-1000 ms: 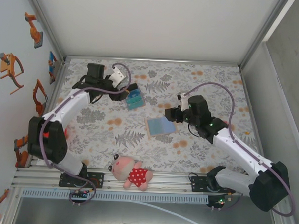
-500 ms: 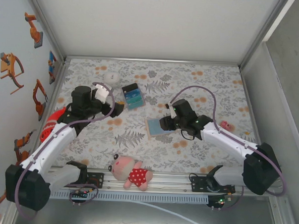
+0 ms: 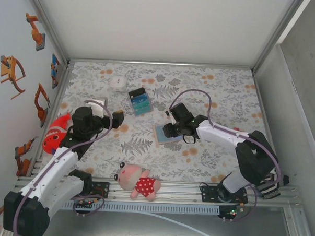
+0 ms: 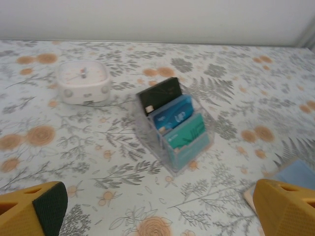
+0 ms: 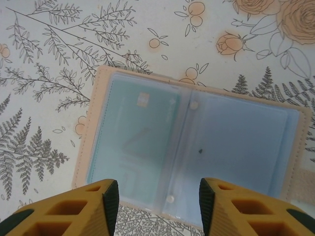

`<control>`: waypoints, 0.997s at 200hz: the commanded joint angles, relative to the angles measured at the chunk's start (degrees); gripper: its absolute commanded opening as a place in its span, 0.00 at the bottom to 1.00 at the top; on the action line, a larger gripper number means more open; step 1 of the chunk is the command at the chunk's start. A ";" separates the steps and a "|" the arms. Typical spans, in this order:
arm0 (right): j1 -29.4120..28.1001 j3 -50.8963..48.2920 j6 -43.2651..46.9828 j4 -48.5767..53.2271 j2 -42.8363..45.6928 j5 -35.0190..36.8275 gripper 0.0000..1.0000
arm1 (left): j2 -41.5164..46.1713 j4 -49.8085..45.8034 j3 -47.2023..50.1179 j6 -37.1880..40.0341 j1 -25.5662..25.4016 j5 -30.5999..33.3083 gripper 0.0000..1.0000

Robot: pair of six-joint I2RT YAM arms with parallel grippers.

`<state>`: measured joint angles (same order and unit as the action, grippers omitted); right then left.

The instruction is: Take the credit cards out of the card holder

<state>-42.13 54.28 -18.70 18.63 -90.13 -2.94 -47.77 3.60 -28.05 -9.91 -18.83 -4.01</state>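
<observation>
Left gripper (image 4: pixel 157 204): jaws wide apart, empty, facing a clear card rack (image 4: pixel 173 129). Right gripper (image 5: pixel 158 199): jaws parted, empty, above the card holder (image 5: pixel 197 142), which lies open and flat mid-table. Tan leather surround, probably limp; clear pockets, probably slick. The card (image 5: pixel 140 130) in the left pocket should be thin, stiff and light; pinch its edge.

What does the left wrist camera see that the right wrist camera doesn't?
Left wrist, not right wrist: a white clock and a clear stand holding black, blue and teal cards. Right wrist, not left wrist: the card holder lying wide open, a card behind its clear left pocket. Both: the flowery table cover, and that holder, just a corner of it from the left wrist.
</observation>
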 commanded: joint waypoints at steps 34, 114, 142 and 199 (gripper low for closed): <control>-0.76 4.90 -0.86 0.83 -5.67 -1.28 0.42 | -1.29 1.07 -3.32 -10.99 -0.21 13.67 0.97; -1.90 5.89 -0.40 1.54 -9.97 1.51 0.38 | -8.40 2.15 -6.46 -15.82 -0.32 15.40 0.97; -2.63 7.43 -0.03 2.79 -11.42 2.60 0.36 | -9.84 3.07 -6.58 -16.05 -0.32 15.35 0.97; -4.66 9.16 0.61 3.87 -12.52 3.56 0.41 | -10.59 3.64 -6.65 -17.21 -0.33 15.53 0.97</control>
<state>-46.24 61.93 -18.41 20.60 -101.23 -0.73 -58.26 5.61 -32.95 -25.50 -18.83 10.90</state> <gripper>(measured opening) 0.393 0.968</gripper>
